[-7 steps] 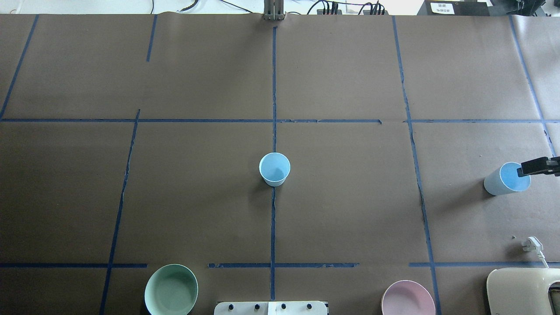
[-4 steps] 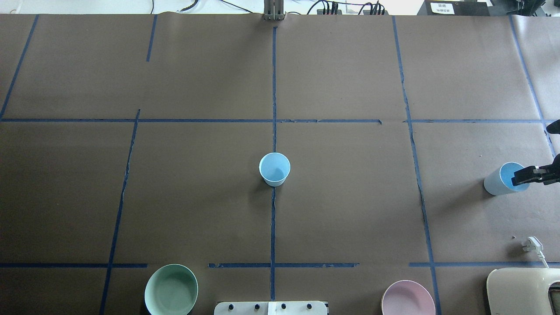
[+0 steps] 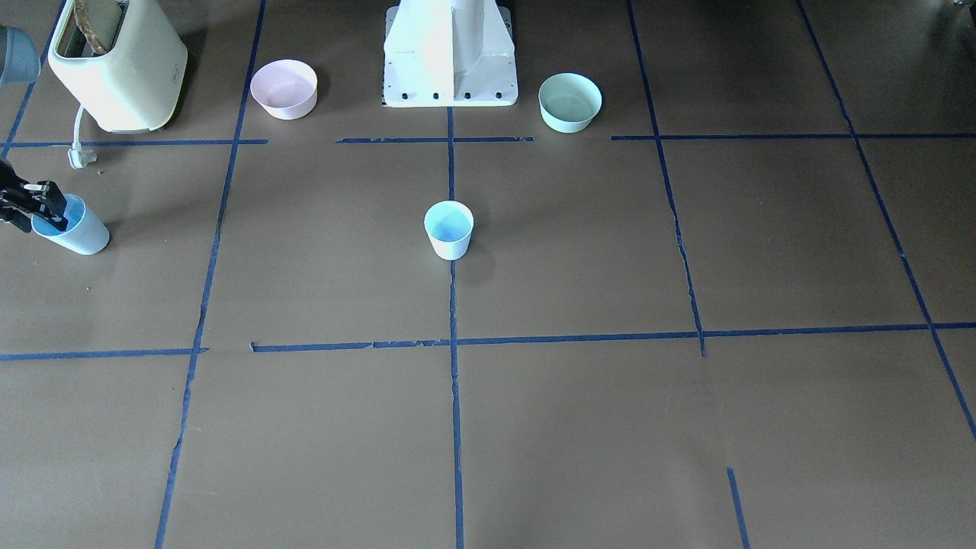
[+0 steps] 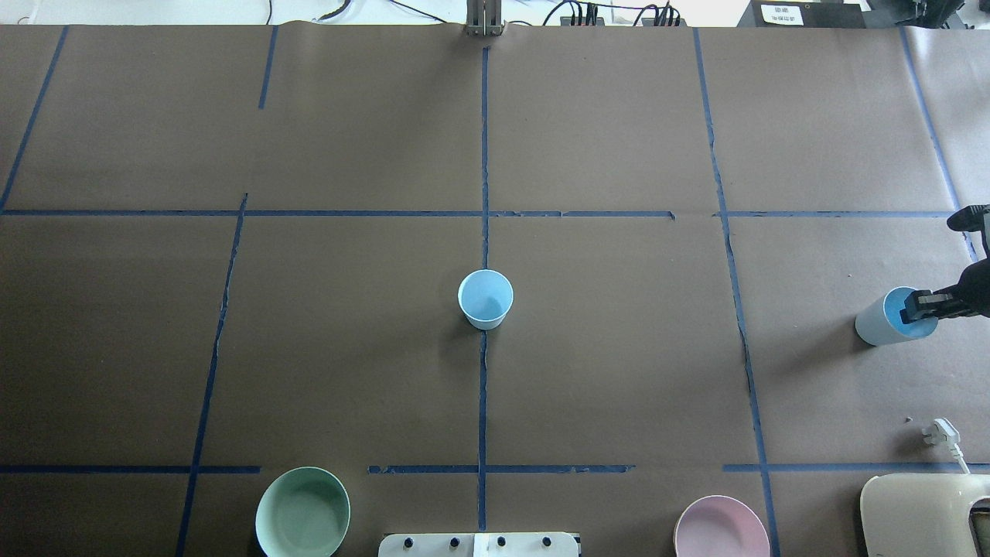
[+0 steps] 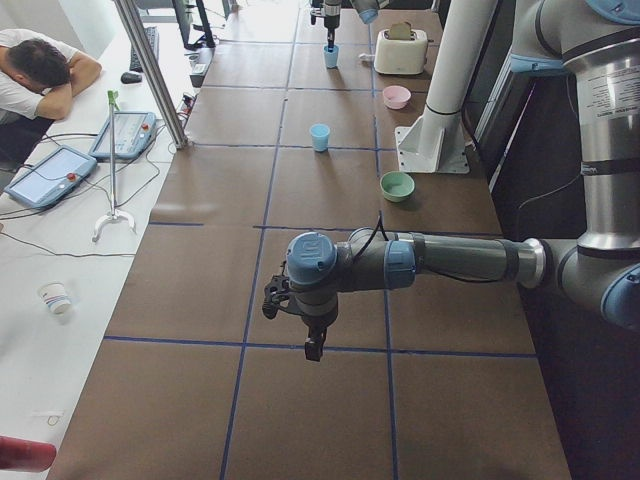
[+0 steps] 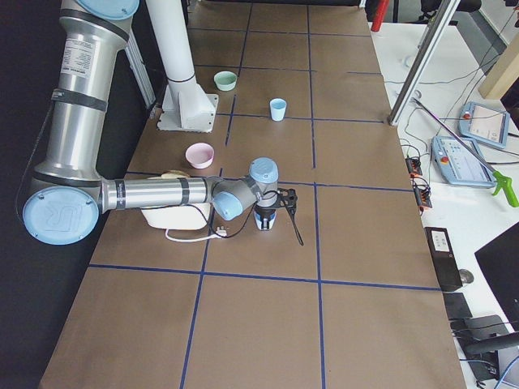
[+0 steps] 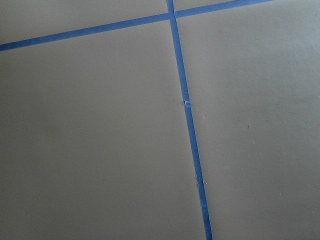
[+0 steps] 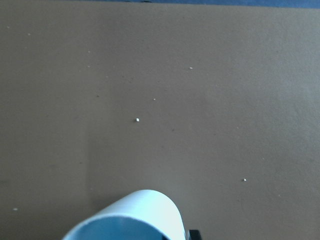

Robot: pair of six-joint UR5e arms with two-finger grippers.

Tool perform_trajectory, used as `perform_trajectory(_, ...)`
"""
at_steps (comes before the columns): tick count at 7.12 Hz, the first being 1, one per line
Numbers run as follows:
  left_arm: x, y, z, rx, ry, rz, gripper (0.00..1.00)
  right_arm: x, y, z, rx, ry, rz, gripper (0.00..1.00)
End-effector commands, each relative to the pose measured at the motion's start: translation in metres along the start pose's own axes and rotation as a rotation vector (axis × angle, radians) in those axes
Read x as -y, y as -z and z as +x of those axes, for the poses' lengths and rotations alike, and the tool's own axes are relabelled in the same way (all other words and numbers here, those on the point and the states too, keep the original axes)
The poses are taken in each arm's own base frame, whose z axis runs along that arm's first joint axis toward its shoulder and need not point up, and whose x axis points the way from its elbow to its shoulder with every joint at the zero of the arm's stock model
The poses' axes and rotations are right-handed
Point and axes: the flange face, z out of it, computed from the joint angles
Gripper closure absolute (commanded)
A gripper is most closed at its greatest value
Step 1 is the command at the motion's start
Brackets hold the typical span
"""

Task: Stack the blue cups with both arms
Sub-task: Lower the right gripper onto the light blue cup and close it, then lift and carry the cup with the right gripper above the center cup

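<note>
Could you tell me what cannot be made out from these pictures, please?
- Right gripper: whether it grips the right-hand blue cup; too small overhead, cropped in its wrist view.
- Left gripper: open or shut; seen only in the exterior left view, small.

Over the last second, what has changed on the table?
The right gripper has moved further in over the mouth of the right-hand blue cup; whether it has closed on the rim I cannot tell. That cup, the centre blue cup, the mint-green bowl and the pink bowl have stayed put.
</note>
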Motion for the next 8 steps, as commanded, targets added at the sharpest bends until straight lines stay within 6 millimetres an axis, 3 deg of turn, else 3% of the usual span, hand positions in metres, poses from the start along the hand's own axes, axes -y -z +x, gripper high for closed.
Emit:
perform_trajectory(1,0.0,0.0,0.0,0.0,0.002,0.0,0.0,0.006,0.021,-0.03,0.052,0.015,-0.01,1.0)
perform_trajectory(2,0.0,0.0,0.0,0.0,0.004,0.0,0.0,0.029,0.047,-0.075,0.041,-0.018,-0.025,1.0)
perform_trajectory(3,0.0,0.0,0.0,0.0,0.004,0.0,0.0,0.064,0.078,-0.137,0.048,-0.121,-0.02,1.0)
perform_trajectory(4,0.0,0.0,0.0,0.001,0.004,0.0,0.0,0.086,0.091,-0.222,0.065,-0.187,-0.04,1.0)
perform_trajectory(6,0.001,0.001,0.0,0.002,0.002,0.002,0.0,0.084,0.112,-0.393,0.048,-0.3,-0.056,1.0)
perform_trajectory(7,0.001,0.001,0.0,0.002,0.002,0.002,0.0,0.076,0.12,-0.469,0.053,-0.383,-0.024,1.0)
perform_trajectory(8,0.001,0.001,0.0,0.002,0.002,0.002,0.0,0.074,0.116,-0.529,0.054,-0.454,0.004,1.0)
